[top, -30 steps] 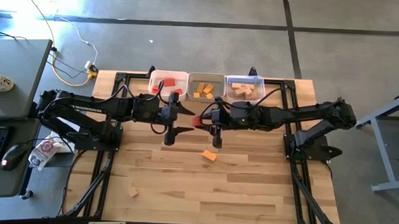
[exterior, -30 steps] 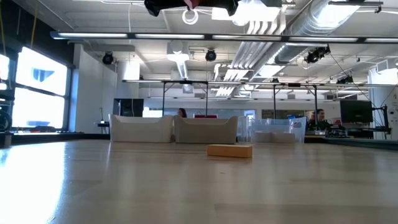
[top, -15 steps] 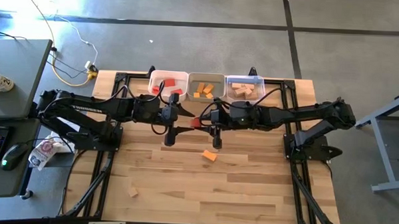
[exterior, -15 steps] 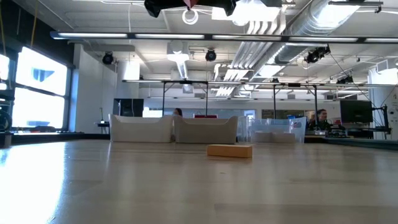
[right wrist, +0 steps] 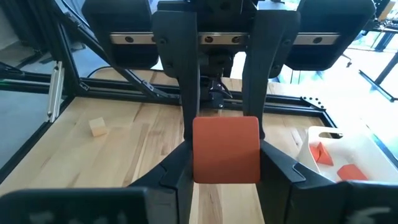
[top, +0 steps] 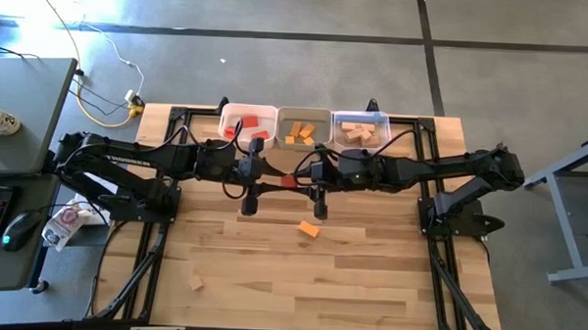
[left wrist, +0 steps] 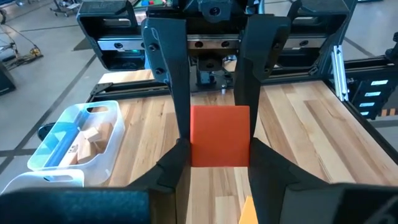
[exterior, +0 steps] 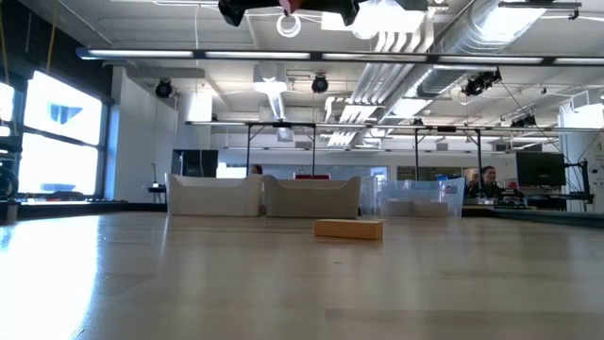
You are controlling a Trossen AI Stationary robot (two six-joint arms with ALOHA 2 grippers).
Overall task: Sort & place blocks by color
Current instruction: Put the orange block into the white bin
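Since a second ago the left pincer (top: 265, 185) has narrowed from partly open until its fingers (left wrist: 176, 99) flank the red block (left wrist: 219, 135) that the right pincer (top: 303, 181) holds up above mid-worktop (top: 368, 285). We read this as a hand-over: the red bin (top: 247, 123) lies at about eleven o'clock, on the left arm's side. Both wrist views show the same flat, square, matte-red face framed by dark fingers. The right pincer is pinching the block; the left's fingers look pressed to its sides, though we cannot tell whether that grip is firm. Below, at about five o'clock from the meeting point, an orange block (top: 309, 229) rests on the pale plank top — in the low view it reads as a short flat bar. A plain wood cube (top: 197, 282) sits well apart toward seven o'clock. The three smooth plastic bins line the far edge, the middle bin (top: 303, 127) holding orange pieces, the clear bin (top: 360, 130) pale ones.
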